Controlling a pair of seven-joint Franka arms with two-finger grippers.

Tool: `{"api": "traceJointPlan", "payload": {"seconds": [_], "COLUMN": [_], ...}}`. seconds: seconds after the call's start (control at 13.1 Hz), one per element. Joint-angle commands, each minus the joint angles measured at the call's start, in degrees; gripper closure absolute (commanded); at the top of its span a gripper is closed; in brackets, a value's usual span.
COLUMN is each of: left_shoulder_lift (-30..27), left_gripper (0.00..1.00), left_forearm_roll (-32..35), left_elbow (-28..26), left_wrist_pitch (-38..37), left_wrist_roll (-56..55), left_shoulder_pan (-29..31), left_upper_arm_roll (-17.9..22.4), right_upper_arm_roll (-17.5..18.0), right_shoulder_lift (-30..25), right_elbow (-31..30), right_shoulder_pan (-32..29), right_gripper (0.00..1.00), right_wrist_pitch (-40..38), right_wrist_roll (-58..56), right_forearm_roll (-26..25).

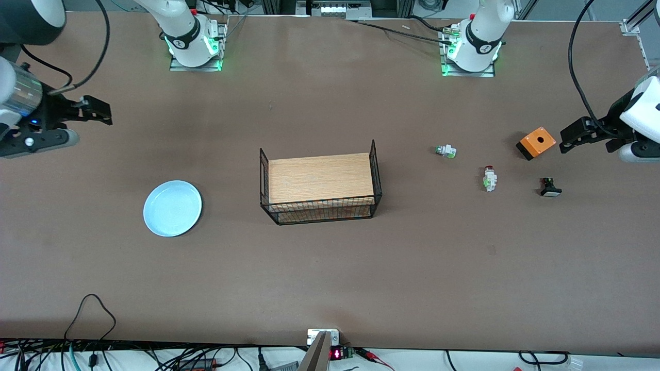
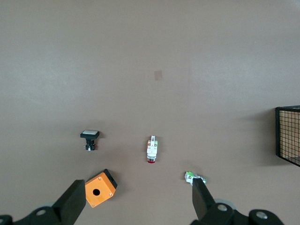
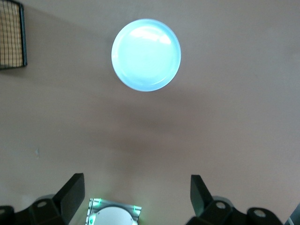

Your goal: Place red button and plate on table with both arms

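The red button point(image 1: 489, 178) lies on its side on the brown table point(image 1: 330, 268) toward the left arm's end; it also shows in the left wrist view point(image 2: 152, 149). The pale-blue plate point(image 1: 172, 208) lies flat on the table toward the right arm's end and shows in the right wrist view point(image 3: 146, 55). My left gripper point(image 1: 567, 139) is open and empty, up over the table beside the orange box; its own view shows the wide gap point(image 2: 138, 201). My right gripper point(image 1: 98, 111) is open and empty over bare table point(image 3: 137, 194).
A black wire basket point(image 1: 322, 210) with a light wooden board in it stands mid-table. Near the red button lie a green-capped button point(image 1: 446, 151), an orange box point(image 1: 536, 142) and a black button point(image 1: 550, 187). Cables run along the table's edge nearest the front camera.
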Motion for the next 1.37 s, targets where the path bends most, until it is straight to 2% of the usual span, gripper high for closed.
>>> {"api": "traceJointPlan", "payload": {"seconds": [0.0, 0.23, 0.3, 0.53, 0.68, 1.29], "left_shoulder_lift": [-0.9, -1.1, -1.0, -1.1, -1.1, -1.1], "left_gripper": [0.0, 0.0, 0.0, 0.0, 0.0, 0.0], "left_forearm_roll": [-1.1, -1.1, -1.1, -1.2, -1.2, -1.2], "left_elbow": [-0.8, -0.8, -0.7, -0.6, -0.5, -0.4], "left_wrist_pitch": [-0.1, -0.3, -0.3, -0.7, -0.7, -0.6], "left_wrist_roll": [-0.3, -0.3, -0.3, -0.3, -0.3, -0.3], "left_shoulder_pan": [0.0, 0.0, 0.0, 0.0, 0.0, 0.0], "left_upper_arm_roll": [0.1, -0.3, -0.3, -0.3, -0.3, -0.3], "right_upper_arm_roll": [0.6, 1.0, 2.6, 4.4, 6.3, 5.9], "right_shoulder_lift": [-1.9, -2.6, -2.6, -2.6, -2.6, -0.2], "right_elbow": [-1.9, -2.0, -1.9, -1.6, -0.8, 1.9], "right_shoulder_pan": [-3.2, -3.7, -3.7, -4.0, -4.2, -4.6], "right_gripper": [0.0, 0.0, 0.0, 0.0, 0.0, 0.0], "right_wrist_pitch": [1.6, -0.2, -1.9, -2.7, -2.7, -5.6], "right_wrist_roll": [0.3, 4.1, 6.8, 17.8, 18.4, 18.0], "right_forearm_roll": [0.8, 0.6, 0.5, 0.8, 0.8, 1.4]}}
